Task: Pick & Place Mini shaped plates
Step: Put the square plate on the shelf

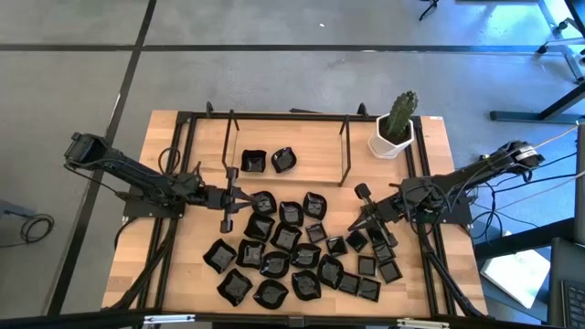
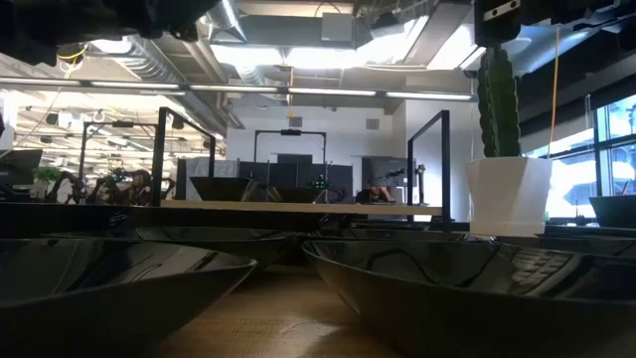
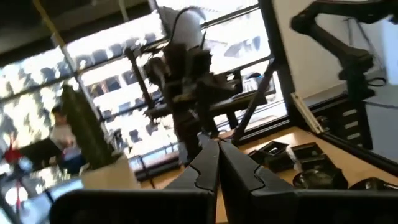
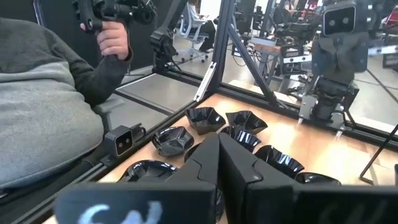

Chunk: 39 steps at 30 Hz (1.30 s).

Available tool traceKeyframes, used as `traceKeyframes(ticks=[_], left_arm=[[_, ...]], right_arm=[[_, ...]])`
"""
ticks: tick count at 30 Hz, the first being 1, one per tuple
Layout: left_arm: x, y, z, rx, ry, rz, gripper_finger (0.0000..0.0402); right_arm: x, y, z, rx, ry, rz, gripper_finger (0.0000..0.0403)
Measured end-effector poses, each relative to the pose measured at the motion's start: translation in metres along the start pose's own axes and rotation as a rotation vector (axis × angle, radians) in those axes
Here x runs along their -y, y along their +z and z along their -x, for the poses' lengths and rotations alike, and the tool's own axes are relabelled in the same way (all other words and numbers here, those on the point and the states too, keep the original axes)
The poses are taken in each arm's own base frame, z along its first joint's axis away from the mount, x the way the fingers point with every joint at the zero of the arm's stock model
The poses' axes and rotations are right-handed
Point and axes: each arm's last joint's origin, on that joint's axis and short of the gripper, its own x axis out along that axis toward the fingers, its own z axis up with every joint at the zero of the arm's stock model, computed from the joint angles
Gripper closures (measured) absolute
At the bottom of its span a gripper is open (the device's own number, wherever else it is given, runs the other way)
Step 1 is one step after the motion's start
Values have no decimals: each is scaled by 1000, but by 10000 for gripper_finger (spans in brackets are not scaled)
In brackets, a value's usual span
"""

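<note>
both arms hover high over the mini shaped plates (image 1: pixel 292 251)
left gripper (image 1: pixel 228 196) and right gripper (image 1: pixel 363 208) point inward, fingers pressed together, holding nothing.

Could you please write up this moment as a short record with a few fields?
table: wooden top inside a black frame
plates: many small black dishes heaped on the near half; two more apart on the far side
pot: white, with a green cactus, far right corner
left gripper: shut, empty, by the heap's left edge
right gripper: shut, empty, over the heap's right side
person: sleeve and hand beside the table, in the right wrist view
</note>
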Motion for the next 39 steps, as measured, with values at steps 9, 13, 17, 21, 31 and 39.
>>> traceKeyframes(ticks=[9, 13, 17, 21, 31, 39], left_arm=[[-1, 2, 0, 22, 1, -168, 398], [-1, 2, 0, 22, 2, -216, 396], [-1, 2, 0, 21, 3, -281, 399], [-1, 2, 0, 19, 6, -321, 398], [0, 1, 0, 11, 1, -319, 398], [0, 1, 0, 11, 1, -276, 394]], right_arm=[[1, -8, -17, 5, -2, -29, 398], [2, -10, -23, 22, -9, -58, 400], [3, -12, -27, 26, -46, -93, 397], [4, -15, -29, 11, -88, -96, 396], [4, -15, -29, 8, -90, -92, 395], [4, -16, -29, 5, -90, -70, 395]])
